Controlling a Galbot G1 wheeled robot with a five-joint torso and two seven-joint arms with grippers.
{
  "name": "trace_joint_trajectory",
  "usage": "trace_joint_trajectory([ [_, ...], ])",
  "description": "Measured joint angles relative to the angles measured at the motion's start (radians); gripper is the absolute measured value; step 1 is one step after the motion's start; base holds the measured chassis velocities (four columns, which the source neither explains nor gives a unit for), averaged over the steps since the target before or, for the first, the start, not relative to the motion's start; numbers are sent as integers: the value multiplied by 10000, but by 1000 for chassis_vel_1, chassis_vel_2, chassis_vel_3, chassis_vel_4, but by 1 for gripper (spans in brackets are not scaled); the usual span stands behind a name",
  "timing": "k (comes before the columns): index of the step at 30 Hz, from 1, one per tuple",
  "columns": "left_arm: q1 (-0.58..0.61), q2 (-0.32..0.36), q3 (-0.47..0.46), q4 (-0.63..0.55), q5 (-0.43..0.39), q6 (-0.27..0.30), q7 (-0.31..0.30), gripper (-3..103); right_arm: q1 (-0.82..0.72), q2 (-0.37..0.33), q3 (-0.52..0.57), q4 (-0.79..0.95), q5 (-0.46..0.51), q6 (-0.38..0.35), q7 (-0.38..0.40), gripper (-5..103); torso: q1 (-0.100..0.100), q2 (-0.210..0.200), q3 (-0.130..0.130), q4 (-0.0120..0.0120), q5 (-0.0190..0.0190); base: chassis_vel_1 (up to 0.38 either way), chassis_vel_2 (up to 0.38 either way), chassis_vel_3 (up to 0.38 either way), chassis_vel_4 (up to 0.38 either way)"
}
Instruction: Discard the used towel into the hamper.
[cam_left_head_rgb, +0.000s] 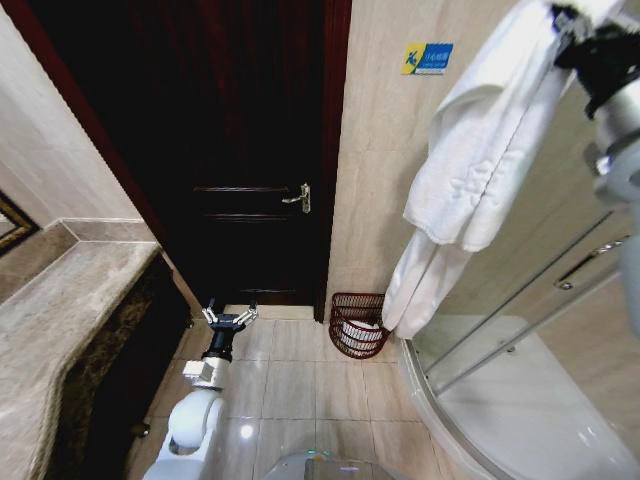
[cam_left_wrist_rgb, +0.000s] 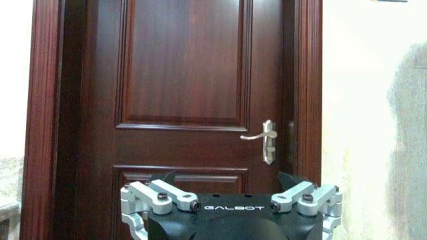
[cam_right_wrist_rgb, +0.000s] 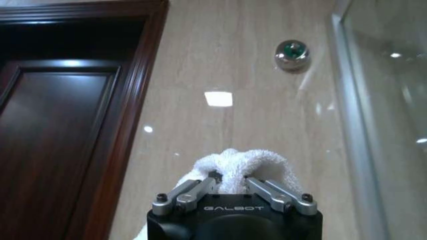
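Observation:
High at the right of the head view, my right gripper (cam_left_head_rgb: 572, 28) is shut on the top of the white towel (cam_left_head_rgb: 480, 170), which hangs in long folds against the beige wall. In the right wrist view the towel (cam_right_wrist_rgb: 233, 157) bunches between the closed fingers of the right gripper (cam_right_wrist_rgb: 230, 181). The hamper (cam_left_head_rgb: 357, 304), a dark reddish wire basket with something white in it, stands on the floor below the towel's lower end, between door frame and shower. My left gripper (cam_left_head_rgb: 229, 316) is open and empty, well above the floor tiles, facing the door (cam_left_wrist_rgb: 227, 179).
A dark wooden door (cam_left_head_rgb: 240, 150) with a metal handle (cam_left_head_rgb: 298, 198) fills the back. A stone counter (cam_left_head_rgb: 60, 320) runs along the left. The curved glass shower enclosure (cam_left_head_rgb: 520, 360) takes up the right. A round metal hook (cam_right_wrist_rgb: 292, 53) sits on the wall.

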Motion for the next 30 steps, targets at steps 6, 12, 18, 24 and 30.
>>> trace_joint_trajectory([
  [6, 75, 4, -111, -87, -8, -6, -6, 100, 1434, 599, -940, -1052, -133, -4, 22, 6, 1, 0, 0, 1, -4, 0, 0, 0, 0],
  [12, 148, -91, -167, -130, -16, -15, -18, 100, 1749, 845, -1130, -1835, -610, 45, -338, 6, 1, 0, 0, 0, 5, 0, 0, 0, 0],
  [18, 182, -256, -113, -130, 89, -41, -19, 100, 1266, 905, -1016, -2164, -1027, 206, -609, 6, 1, 0, 1, -2, 6, 0, 0, 0, 0],
  [24, 300, -293, -98, -138, 138, -172, -19, 100, 1045, 1039, -1069, -2327, -1214, 345, -691, 6, 0, 0, 0, -2, 1, 0, 0, 0, 0],
  [30, 370, -308, -104, -183, 151, -243, -17, 100, 1092, 1264, -1411, -2465, -1357, 385, -652, 6, 0, 0, 0, 0, -1, 0, 0, 0, 0],
])
